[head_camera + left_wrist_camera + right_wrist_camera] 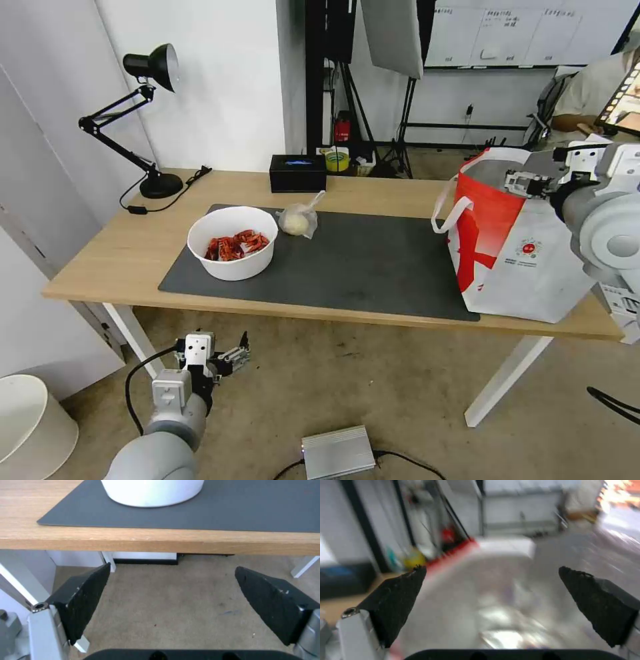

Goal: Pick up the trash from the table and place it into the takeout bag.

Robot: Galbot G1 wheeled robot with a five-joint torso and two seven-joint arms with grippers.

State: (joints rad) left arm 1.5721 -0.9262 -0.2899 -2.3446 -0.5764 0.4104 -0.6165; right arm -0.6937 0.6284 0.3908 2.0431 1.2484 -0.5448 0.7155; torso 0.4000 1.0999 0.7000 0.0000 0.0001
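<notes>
**A:** So where's it at? I see the right gripper (527,181) up over the mouth of the big white and red insulated takeout bag (513,267), which stands at the right end of the long light-wood table (133,257).

**B:** Yep, and in the right wrist view its black fingers (396,600) are spread wide with nothing between them, just the silver foil lining (506,610) below. Looks to me like the drop-off part of a cycle, fingers released over the bag.

**A:** What's left on the desk?

**B:** The white round bowl of red crayfish shells (233,241) sits on the left part of the dark grey rectangular mat (373,267), and the small knotted clear bag (299,219) is just beside it, toward the back. Both well apart from the takeout bag.

**A:** And the left gripper (230,357)?

**B:** Hanging low in front of the table edge, below the bowl, fingers (83,600) open and empty. Its wrist cam looks forward and down, with the bowl's base at the top of the view.

**A:** Next move?

**B:** My guess: one arm needs to go for the bowl or the knotted bag. The bowl's wide, so probably a rim pinch, kept level so the shells don't spill.
</notes>
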